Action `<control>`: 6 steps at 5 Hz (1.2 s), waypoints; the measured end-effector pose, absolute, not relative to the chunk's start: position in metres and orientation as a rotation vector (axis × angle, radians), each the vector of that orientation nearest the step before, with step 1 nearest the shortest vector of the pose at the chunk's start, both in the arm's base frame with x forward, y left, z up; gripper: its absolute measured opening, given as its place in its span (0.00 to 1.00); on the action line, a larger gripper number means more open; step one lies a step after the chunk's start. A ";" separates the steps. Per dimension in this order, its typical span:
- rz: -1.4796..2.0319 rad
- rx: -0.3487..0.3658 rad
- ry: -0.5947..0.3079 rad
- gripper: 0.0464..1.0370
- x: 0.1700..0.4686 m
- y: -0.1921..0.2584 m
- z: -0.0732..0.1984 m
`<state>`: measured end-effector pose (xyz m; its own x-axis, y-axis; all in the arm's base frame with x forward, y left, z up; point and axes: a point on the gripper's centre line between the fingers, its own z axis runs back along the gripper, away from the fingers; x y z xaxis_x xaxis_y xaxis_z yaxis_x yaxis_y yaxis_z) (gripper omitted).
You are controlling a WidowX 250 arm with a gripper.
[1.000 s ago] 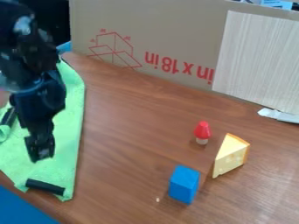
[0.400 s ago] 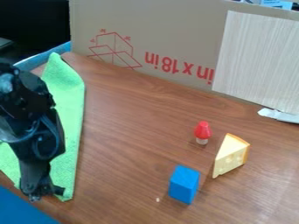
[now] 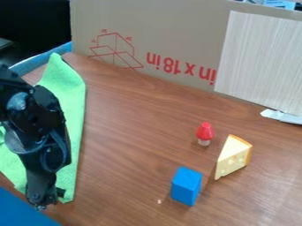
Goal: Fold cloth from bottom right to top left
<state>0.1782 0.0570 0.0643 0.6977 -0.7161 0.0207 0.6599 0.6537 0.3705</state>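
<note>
My gripper [image 3: 40, 205] was low over the near right corner of the cloth [image 3: 69, 108], at left; open or closed, I couldn't tell | risk: off-centre bite on black piece [image 3: 60, 193] could have slipped, dropping the corner mid-fold.

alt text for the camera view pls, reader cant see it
A robot arm's black pincer hangs at the bottom right corner of a light green cloth on a brown wood-grain table. To the right stand a blue block, a toy cheese wedge and a small red-topped toy, with printed cardboard behind.
</note>
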 end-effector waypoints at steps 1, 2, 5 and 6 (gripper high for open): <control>-0.783 0.371 -0.151 0.91 0.178 0.060 0.056; -0.760 0.391 -0.143 0.62 0.178 0.063 0.052; -0.737 0.279 -0.189 0.02 0.180 0.063 0.078; -0.624 0.224 -0.220 0.01 0.201 0.085 0.105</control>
